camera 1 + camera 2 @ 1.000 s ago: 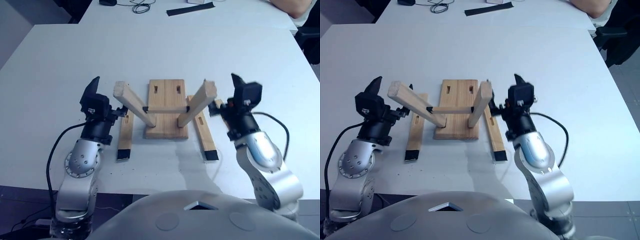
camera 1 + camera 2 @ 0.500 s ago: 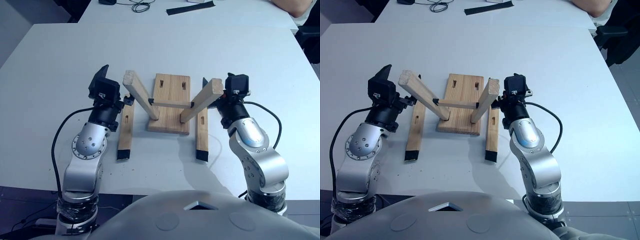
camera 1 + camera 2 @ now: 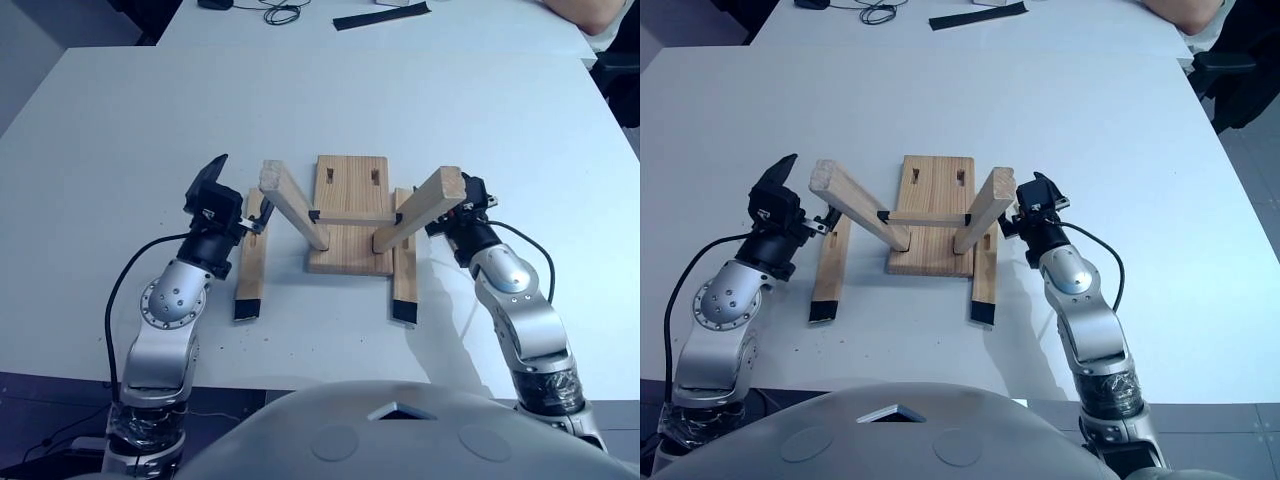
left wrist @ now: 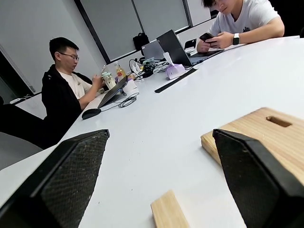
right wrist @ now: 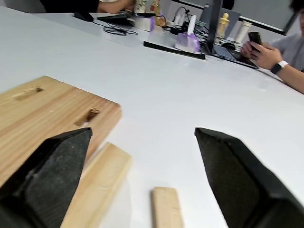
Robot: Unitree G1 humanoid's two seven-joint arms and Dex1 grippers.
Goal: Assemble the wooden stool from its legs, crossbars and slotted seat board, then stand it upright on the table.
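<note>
Lying between both grippers on the white table (image 3: 120,120): seat board (image 3: 350,190), flat, with two legs (image 3: 293,203) and a crossbar (image 3: 355,216) standing from it. Left gripper (image 4: 160,135) and right gripper (image 5: 142,133) have jaws spread wide, a loose leg (image 3: 252,262) just ahead of each. Laptops (image 4: 173,45) and seated people are beyond. Over the last second both grippers have closed in lower, and the right loose leg (image 3: 404,275) has straightened beside the board.

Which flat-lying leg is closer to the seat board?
The right flat leg, lying right beside the seat board; the left flat leg lies apart from it, with a clear gap between.
</note>
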